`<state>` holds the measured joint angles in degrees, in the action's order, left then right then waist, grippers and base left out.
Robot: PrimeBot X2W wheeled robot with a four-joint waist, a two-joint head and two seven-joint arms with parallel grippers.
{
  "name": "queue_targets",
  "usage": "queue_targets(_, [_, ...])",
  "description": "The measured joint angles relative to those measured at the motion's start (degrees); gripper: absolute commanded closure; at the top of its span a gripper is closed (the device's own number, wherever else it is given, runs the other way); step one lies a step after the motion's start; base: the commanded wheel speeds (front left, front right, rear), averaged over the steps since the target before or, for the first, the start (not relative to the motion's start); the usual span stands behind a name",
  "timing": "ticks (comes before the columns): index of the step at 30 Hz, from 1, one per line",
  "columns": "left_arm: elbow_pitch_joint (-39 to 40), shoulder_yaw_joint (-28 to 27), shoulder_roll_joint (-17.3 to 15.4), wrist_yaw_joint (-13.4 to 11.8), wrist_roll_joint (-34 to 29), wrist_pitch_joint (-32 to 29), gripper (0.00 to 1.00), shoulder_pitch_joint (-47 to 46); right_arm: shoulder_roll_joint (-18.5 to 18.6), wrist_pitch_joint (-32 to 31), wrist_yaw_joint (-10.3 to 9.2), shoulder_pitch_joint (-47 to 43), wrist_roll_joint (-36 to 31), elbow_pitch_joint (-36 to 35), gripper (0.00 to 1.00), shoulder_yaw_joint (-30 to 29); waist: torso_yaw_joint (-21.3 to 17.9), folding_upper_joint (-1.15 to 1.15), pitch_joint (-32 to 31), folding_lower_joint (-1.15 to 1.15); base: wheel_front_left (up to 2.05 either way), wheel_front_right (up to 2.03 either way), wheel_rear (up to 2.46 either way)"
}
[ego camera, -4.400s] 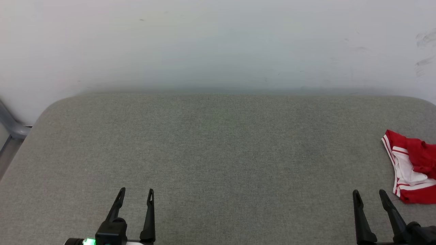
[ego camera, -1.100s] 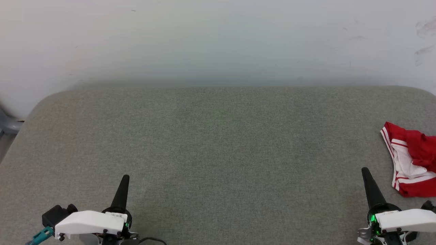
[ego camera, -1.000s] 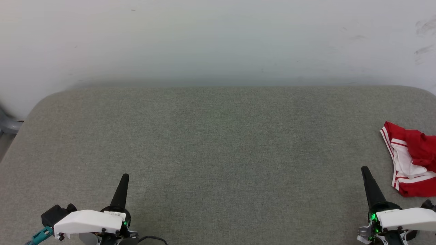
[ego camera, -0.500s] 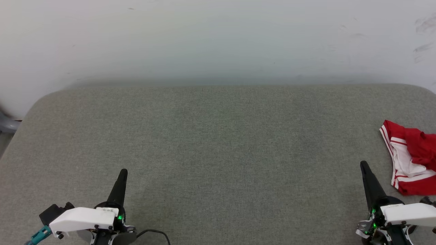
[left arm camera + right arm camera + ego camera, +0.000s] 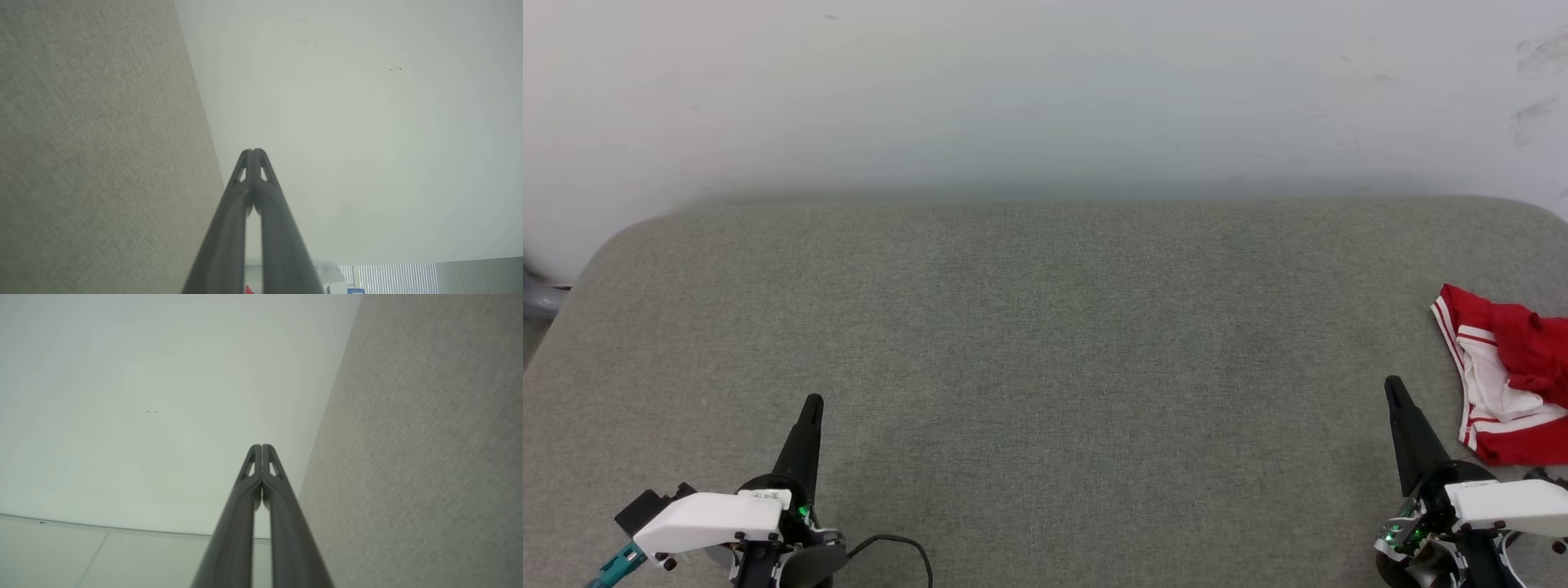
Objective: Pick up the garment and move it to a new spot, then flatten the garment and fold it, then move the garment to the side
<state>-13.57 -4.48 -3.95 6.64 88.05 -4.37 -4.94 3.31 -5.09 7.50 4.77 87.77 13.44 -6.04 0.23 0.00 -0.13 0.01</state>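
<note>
Shirt (image 5: 1507,384) is lying bunched on the grey padded top (image 5: 1045,343), far right in the head view and partly running off the frame, so I can't tell its full outline. Red cloth is showing, plus a white panel and white striped trim. No print is showing. It's looking rumpled, not flat and not in a neat fold, as far as the visible part goes. It is sitting out at the side, though, so this could be a heap waiting to be lifted or a loose result already parked there. I'm not calling which.

Left gripper (image 5: 810,408) is held level, well above the near left of the top, fingers pressed together, pinching nothing. Right gripper (image 5: 1395,390) is doing the same at the near right. Its tip is sitting near the shirt's left edge but apart from it. Both wrist views are showing the finger pairs meeting at the tips with nothing between them.

Handling guess: light, soft and limp, so it's going to sag and drape from any single pinch. Jersey cloth is likely smooth, so a shallow grip may be slipping off. Not fragile. The top's weave is probably going to drag on it if it's slid rather than lifted.

Best hold is looking like the striped trim edge (image 5: 1450,339) facing the right gripper, or a raised red fold (image 5: 1531,359) the thin fingers can get around. Spreading it needs two holds well apart, and the shoulders and hem corners are hiding in the bunch.
</note>
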Motion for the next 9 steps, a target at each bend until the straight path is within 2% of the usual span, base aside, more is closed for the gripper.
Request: queue_targets(9, [-0.4, -0.8, 0.3, 0.6, 3.6, -1.0, 1.00, -0.6, 0.0, -0.9, 0.00, 0.8, 3.4, 0.4, 1.00, -0.1, -0.2, 0.00, 0.2, 0.00, 0.00, 0.00, 0.00])
